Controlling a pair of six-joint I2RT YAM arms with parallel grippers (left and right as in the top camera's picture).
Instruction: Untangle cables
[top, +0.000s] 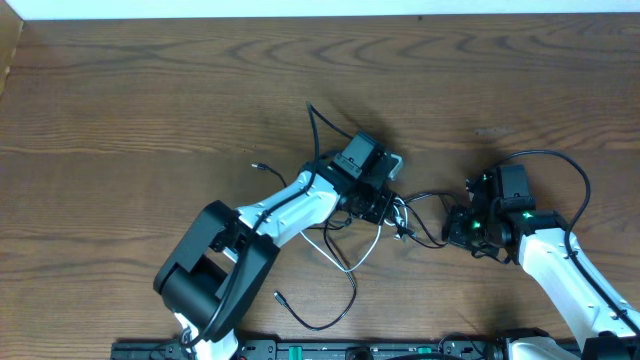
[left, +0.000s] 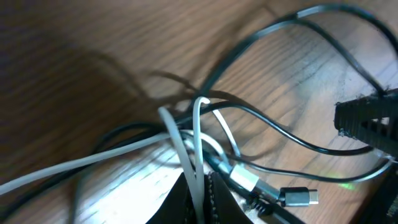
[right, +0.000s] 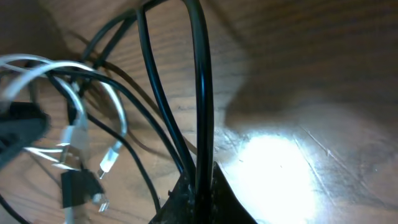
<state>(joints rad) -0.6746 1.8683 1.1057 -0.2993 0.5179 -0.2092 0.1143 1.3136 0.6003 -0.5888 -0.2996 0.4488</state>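
The black cord (right: 200, 93) and white cord (left: 93, 160) loop, tangled together.

Overhead you get soft, even light: the table (top: 150, 100) grain stays crisp, shadows are faint, and a small green light (top: 526, 215) glows on the right side. Your left wrist view is dim. The top-left corner sinks into shadow, one bright patch hits the wood low in the middle, and the white cord (left: 74, 165) smears out of focus near the lens. The right wrist view has a blown-out glare patch at lower right, murky around it, and the black cord (right: 200, 93) goes soft up close.
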